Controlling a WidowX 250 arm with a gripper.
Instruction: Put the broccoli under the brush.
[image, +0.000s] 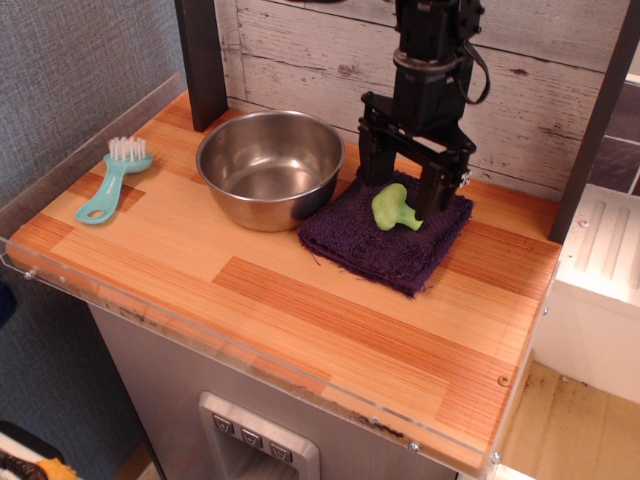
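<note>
A black robot gripper (404, 193) hangs straight down over a dark purple cloth (392, 233) on a wooden bench (300, 300), its two fingers (431, 195) spread apart with the small light-green broccoli (394, 209) lying on the cloth between their tips, not gripped. Just left of the cloth, touching its edge, stands an empty steel bowl (270, 167). The teal brush (113, 178) with white bristles lies well apart at the bench's far left edge, bristles pointing toward the back wall.
</note>
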